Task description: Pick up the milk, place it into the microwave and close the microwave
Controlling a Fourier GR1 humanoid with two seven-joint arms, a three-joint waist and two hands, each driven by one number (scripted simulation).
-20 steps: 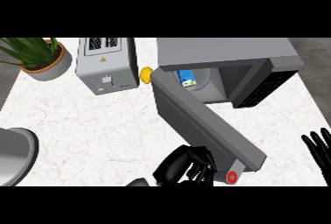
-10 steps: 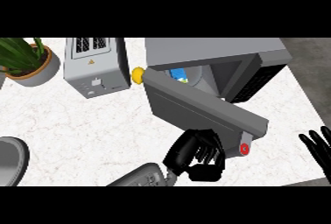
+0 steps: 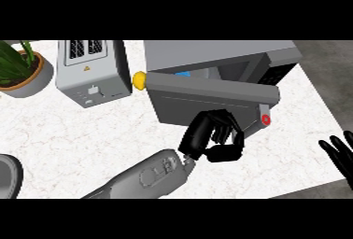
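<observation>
Door status vs. one second prior: grey microwave door (image 3: 207,91) had swung from wide open to nearly shut, with a narrow gap left along its top edge. Black left robot hand (image 3: 210,135), fingers curled and holding nothing, pressed on the door's front face. Blue milk carton (image 3: 183,73) showed as a sliver through the gap, inside the grey box-shaped microwave (image 3: 221,51). Judgement: placing done, only the last push remained. Black right robot hand (image 3: 339,154) rested open by the white marbled counter's (image 3: 82,135) right edge. Silver toaster (image 3: 89,70) stood just beside the hinge side; open counter lay before the door.
</observation>
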